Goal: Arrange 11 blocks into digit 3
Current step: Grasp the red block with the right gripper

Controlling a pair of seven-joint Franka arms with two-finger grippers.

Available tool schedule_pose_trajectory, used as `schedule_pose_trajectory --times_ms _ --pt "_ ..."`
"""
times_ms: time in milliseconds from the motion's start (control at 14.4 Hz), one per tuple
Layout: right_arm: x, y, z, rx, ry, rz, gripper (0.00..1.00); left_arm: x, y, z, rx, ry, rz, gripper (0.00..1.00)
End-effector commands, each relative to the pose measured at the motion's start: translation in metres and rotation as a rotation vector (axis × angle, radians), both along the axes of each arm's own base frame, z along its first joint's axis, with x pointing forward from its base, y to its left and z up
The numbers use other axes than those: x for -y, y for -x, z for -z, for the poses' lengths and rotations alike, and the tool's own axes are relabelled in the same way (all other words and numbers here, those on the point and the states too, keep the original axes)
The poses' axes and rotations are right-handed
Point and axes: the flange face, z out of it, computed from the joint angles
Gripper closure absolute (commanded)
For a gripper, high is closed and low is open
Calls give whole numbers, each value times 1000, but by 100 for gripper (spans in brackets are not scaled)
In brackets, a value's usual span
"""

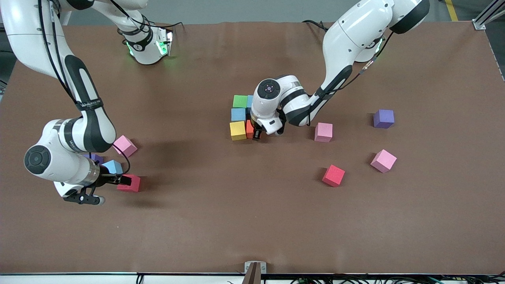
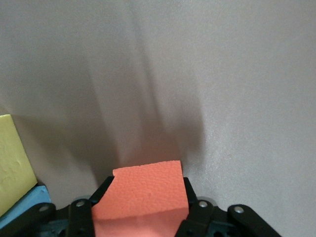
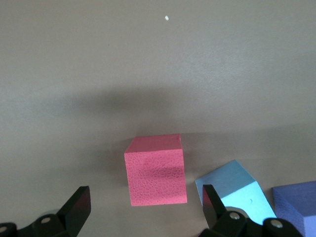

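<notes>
Now, working across from the right arm's end of the table, your right gripper (image 1: 125, 180) hangs over a red block (image 3: 155, 170) with its jaws spread wide, probably lining up a pick. Your left gripper (image 1: 257, 134) is clamped on an orange block (image 2: 143, 203), low beside the yellow block (image 1: 238, 130) of the started cluster, likely to extend the digit

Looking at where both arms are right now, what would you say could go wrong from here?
The left gripper is shut on the orange block right beside the yellow block; releasing or withdrawing may nudge the built cluster. The right gripper is open over the red block, with a light blue block close by; descending, one finger may clip it.
</notes>
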Motion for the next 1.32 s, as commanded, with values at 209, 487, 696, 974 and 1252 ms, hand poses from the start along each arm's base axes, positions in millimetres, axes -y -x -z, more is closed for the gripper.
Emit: schedule_pose_trajectory --times_ms 209,487,696,974,1252 --pt "-1 3 25 -19 -1 -93 0 5 -8 9 14 13 -11 78" --pt "-3 -1 33 18 6 -103 0 7 -14 12 24 16 -7 78" --pt "-3 -1 39 14 7 -102 0 6 -17 14 28 15 -7 77" --pt "-3 1 51 -3 20 -118 0 7 -16 15 34 10 2 70" --pt "-5 3 56 -20 22 -118 0 7 -16 15 34 10 5 38"
